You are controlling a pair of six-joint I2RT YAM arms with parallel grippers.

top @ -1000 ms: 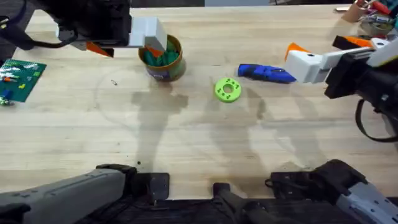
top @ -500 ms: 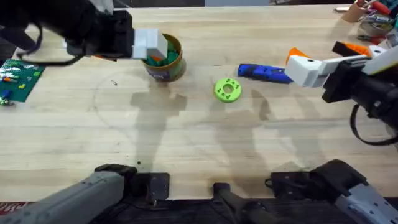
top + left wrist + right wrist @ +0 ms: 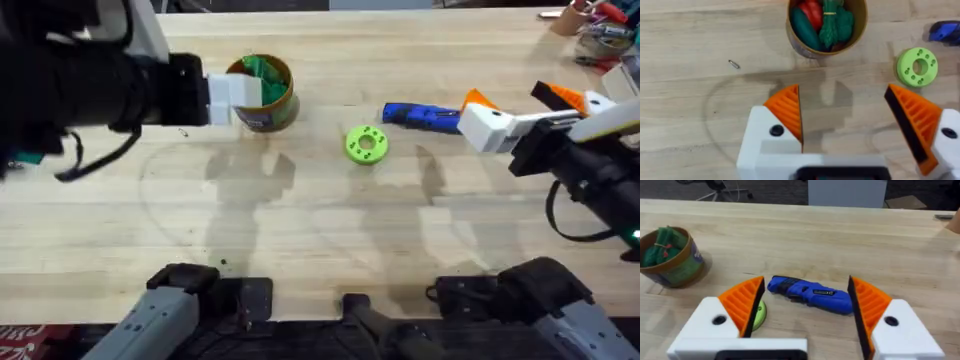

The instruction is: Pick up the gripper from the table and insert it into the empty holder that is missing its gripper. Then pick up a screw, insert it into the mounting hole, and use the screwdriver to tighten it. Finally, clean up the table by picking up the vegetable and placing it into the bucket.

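The left gripper [image 3: 842, 117] hangs fingers apart beside the tan vegetable-filled bucket [image 3: 262, 92]; the right gripper [image 3: 805, 307], fingers spread, faces the slim bright-blue screwdriver [image 3: 810, 295].

A robotics lab or workshop bench.
The light wooden table [image 3: 330, 230] carries a green circuit board [image 3: 30, 157] at its left edge, a box of small tools [image 3: 600, 30] in the far right corner, and a dark floor behind.

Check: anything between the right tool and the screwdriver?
Nothing visible. The right tool is open, and the screwdriver lies on bare table just ahead of its fingers. The green disc sits off to the side, apart from the screwdriver.
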